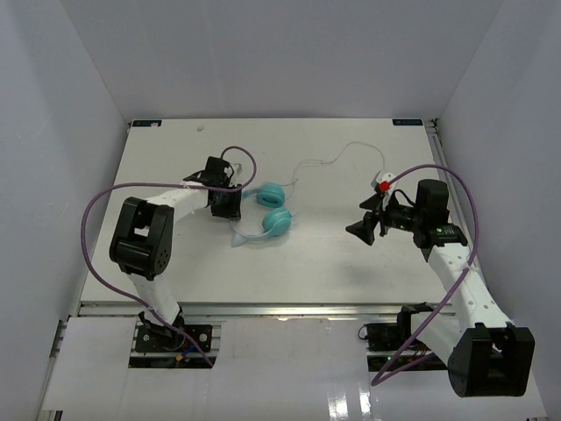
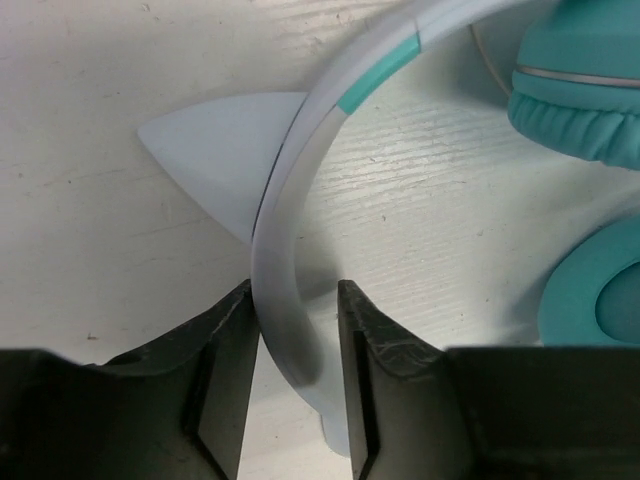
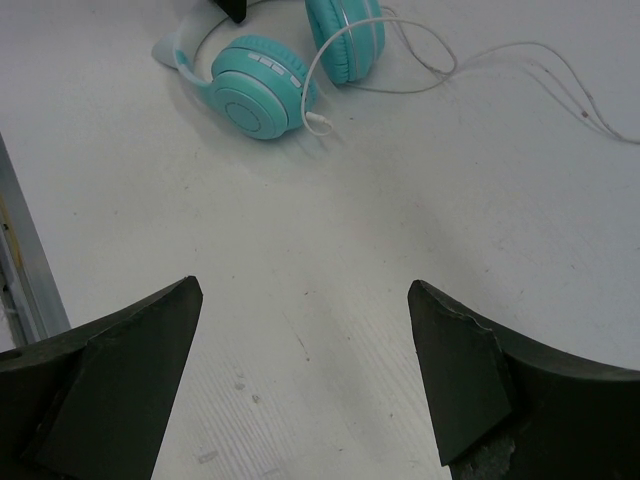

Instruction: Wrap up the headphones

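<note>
Headphones (image 1: 267, 215): lying on the table (image 1: 175, 158) left of centre, within the left arm's reach and well apart from the right arm, so one arm is anchoring them while the other is waiting for the loose line.
Headband (image 2: 290, 250): one, pale white with a teal insert, running between the left fingers; it is serving as the handle, probably because it is the narrowest stiff part.
Left gripper (image 2: 293, 300): jaws narrowed around the headband, one pad (image 2: 225, 340) touching it and the other just beside it; whether the pinch is firm I cannot tell.
Ear cups: two, teal, one (image 3: 262, 98) lying face-down with its outer shell up, the other (image 3: 345, 35) just behind it, both resting on the table.
Pointed fin (image 2: 215, 145): one showing clearly at the wrist, pale, sticking out from the headband.
Cord (image 1: 333, 162): one, thin and white, trailing unwound in loose curves from the cups toward the right arm; none of it is lying around the band, so the wrapping is looking not yet begun.
Right gripper (image 1: 362, 217): jaws standing wide and holding nothing, hovering above bare table and pointing at the cups.
Purple cables (image 1: 96, 219): two, one looping off each arm.
</note>
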